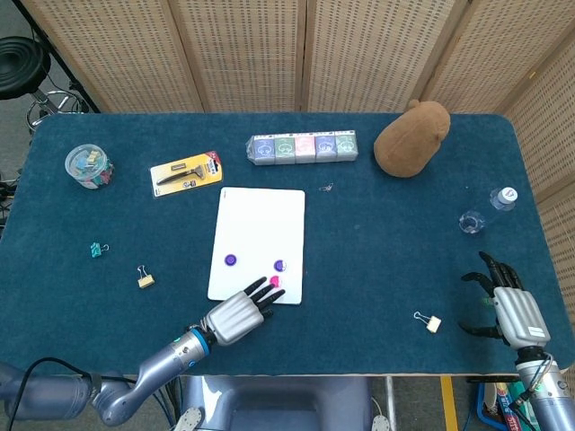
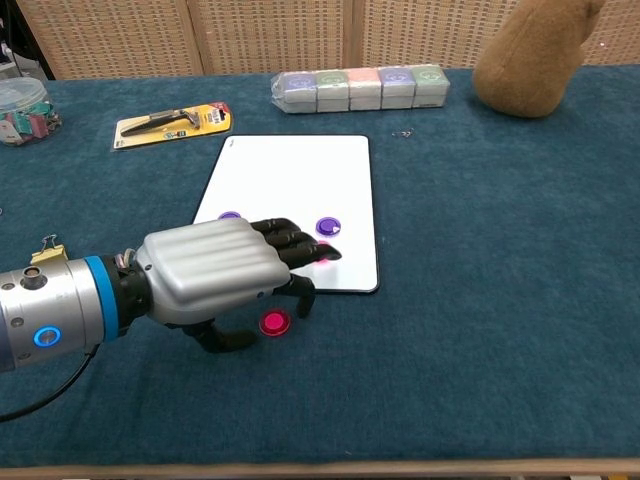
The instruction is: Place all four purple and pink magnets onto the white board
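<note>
Pink magnet [image 2: 274, 323] on cloth – under spread left hand [image 2: 215, 275] (empty), beside white board [image 2: 290, 175].

White board [image 2: 290, 180]: flat rect. panel, lies on the table w/ long side running away from the robot. Two purple magnets on it: one [image 2: 329, 227] nr right edge, other [image 2: 230, 216] nr left edge. Pink magnet [image 1: 275, 281] on board's near right corner, partly hidden. Second pink magnet [image 2: 274, 323] off board, on the cloth just before its near edge.
</note>
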Action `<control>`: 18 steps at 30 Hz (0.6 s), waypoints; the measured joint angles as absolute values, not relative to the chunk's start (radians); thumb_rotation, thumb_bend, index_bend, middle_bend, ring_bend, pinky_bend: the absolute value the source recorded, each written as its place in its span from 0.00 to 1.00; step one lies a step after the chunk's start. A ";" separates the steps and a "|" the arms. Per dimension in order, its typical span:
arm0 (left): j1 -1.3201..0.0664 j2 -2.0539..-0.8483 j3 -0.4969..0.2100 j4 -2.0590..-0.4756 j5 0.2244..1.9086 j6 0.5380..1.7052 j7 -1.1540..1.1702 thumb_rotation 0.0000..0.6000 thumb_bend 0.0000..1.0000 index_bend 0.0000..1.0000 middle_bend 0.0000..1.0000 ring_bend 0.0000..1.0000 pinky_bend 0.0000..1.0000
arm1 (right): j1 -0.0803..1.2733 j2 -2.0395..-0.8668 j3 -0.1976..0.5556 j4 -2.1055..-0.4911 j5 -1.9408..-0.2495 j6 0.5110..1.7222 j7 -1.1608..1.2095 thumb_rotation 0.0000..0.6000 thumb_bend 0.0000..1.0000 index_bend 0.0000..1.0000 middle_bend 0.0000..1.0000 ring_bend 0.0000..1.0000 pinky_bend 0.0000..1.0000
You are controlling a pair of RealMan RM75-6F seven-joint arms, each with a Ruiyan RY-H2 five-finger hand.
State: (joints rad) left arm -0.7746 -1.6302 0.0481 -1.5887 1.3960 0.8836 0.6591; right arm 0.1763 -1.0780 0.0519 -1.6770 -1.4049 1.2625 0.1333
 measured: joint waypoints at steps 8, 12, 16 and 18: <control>-0.767 -1.644 0.050 -1.570 1.411 0.898 0.657 1.00 0.36 0.92 0.00 0.00 0.05 | 0.176 -1.078 0.052 -1.677 -1.405 1.262 0.134 1.00 0.00 0.29 0.00 0.00 0.00; -0.762 -1.649 0.053 -1.562 1.428 0.915 0.657 1.00 0.36 0.96 0.00 0.00 0.07 | 0.176 -1.078 0.051 -1.677 -1.406 1.262 0.135 1.00 0.00 0.29 0.00 0.00 0.00; -0.753 -1.655 0.056 -1.548 1.442 0.929 0.653 1.00 0.36 0.96 0.00 0.00 0.08 | 0.178 -1.080 0.051 -1.677 -1.407 1.259 0.134 1.00 0.00 0.29 0.00 0.00 0.00; -0.751 -1.657 0.055 -1.544 1.447 0.932 0.650 1.00 0.36 0.96 0.00 0.00 0.08 | 0.178 -1.080 0.050 -1.677 -1.407 1.257 0.135 1.00 0.00 0.29 0.00 0.00 0.00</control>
